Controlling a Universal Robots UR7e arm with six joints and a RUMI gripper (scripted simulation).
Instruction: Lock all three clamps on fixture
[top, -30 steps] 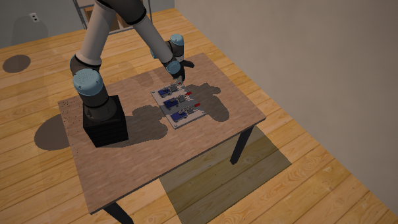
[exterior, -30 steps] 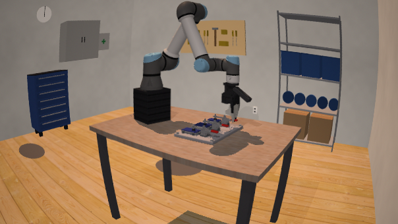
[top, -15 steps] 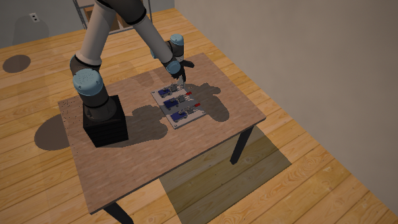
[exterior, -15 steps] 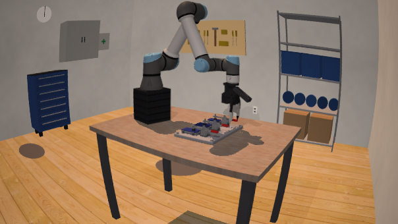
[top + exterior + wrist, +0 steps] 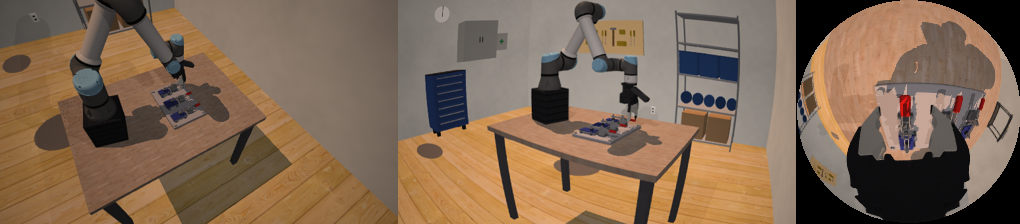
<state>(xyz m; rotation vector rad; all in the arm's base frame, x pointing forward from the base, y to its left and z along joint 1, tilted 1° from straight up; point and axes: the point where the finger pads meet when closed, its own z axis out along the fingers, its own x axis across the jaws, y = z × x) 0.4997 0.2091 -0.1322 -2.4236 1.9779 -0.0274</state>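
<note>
Fixture plate (image 5: 199, 116) flat on wooden counter (image 5: 138, 158), right of black pedestal (image 5: 122, 132) under arm. Three clamps in a row on plate, each with a blue part (image 5: 171, 103) on the pedestal side and a red-tipped handle toward the far side. Middle handle (image 5: 188, 93) and near handle (image 5: 197, 105) lying low, red tips pointing away from pedestal. Locked or merely closed: cannot tell from these views.

Tool (image 5: 630, 115) poised vertically over the clamp farthest from the top camera, fingers pointing down. Jaws about half spread, gripping nothing. In wrist view, pale fingers straddling red handle (image 5: 905, 105) of that clamp, one on either side, with gaps visible between pads and handle. Blue part (image 5: 907, 141) of same clamp seen lower in that view, between the fingers. Two more red handles (image 5: 958, 104) off to the right on the plate. Arm's shadow dark across counter beyond the plate.
</note>
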